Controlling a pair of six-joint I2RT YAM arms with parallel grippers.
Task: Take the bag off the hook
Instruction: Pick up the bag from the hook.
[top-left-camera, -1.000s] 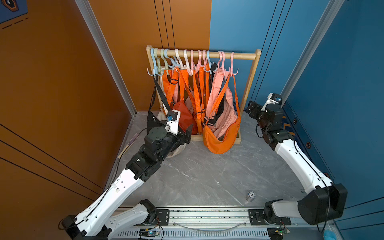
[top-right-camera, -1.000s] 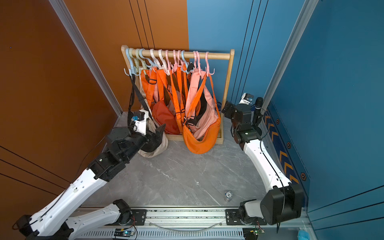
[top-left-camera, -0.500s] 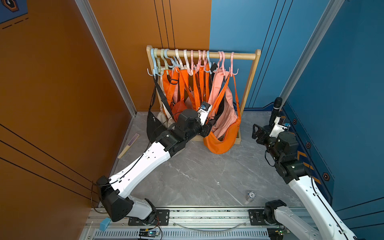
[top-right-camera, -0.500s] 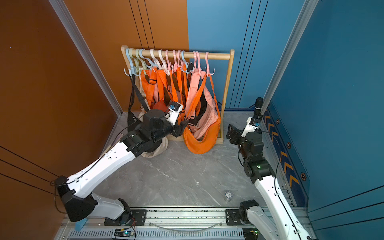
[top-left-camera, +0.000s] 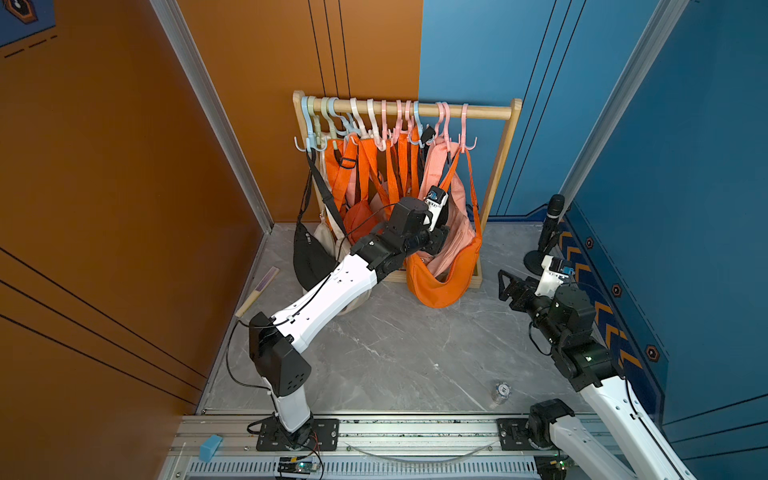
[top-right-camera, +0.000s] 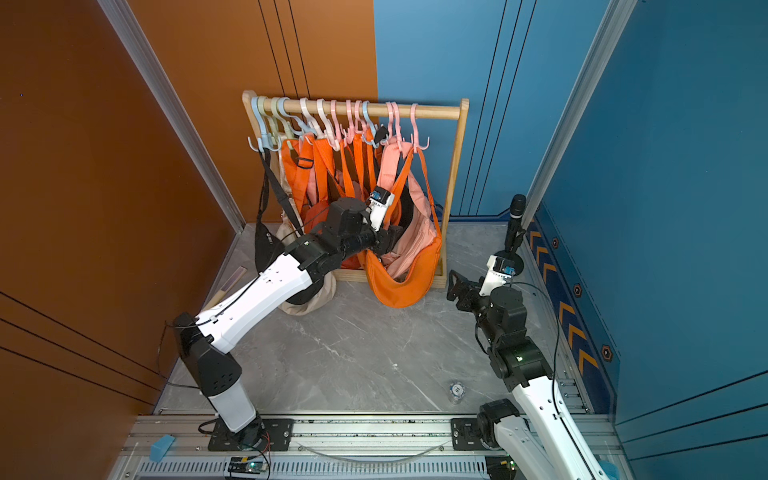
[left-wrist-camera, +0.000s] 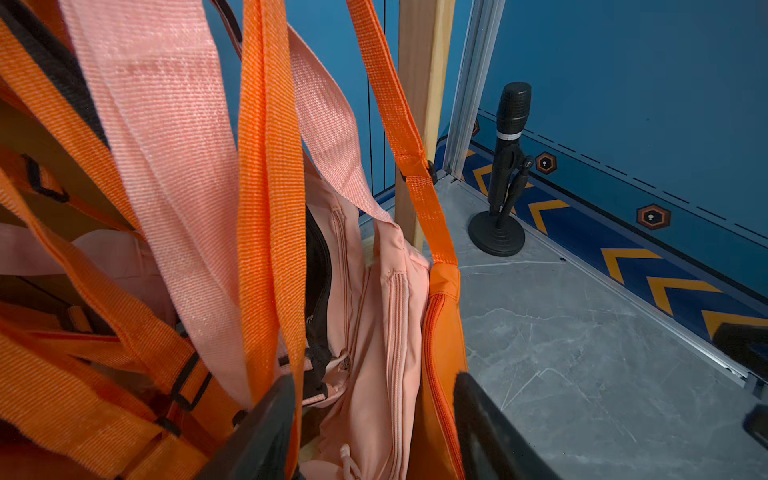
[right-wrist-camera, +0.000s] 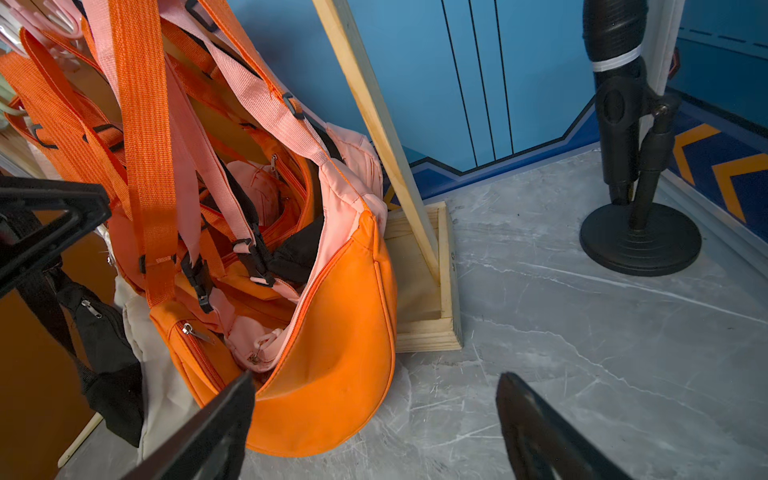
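The orange bag (top-left-camera: 444, 286) hung straps-up from the rightmost hook (top-left-camera: 464, 124), crescent running left-right; left claw (left-wrist-camera: 373, 378) straddled its rim, grip unclear, right claw (right-wrist-camera: 377, 376) gaped empty

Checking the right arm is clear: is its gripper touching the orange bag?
No, in a top view the right gripper hangs open over the floor, apart from the orange bag.

Bright orange crescent bag (top-left-camera: 440, 286), salmon-pink bag (left-wrist-camera: 365, 311), black bag (top-left-camera: 309, 257). Pastel blue, green, white, pink hooks (top-left-camera: 464, 124). Grey white-veined floor (top-left-camera: 395, 353). Navy skirting (left-wrist-camera: 673, 282), orange chevrons.
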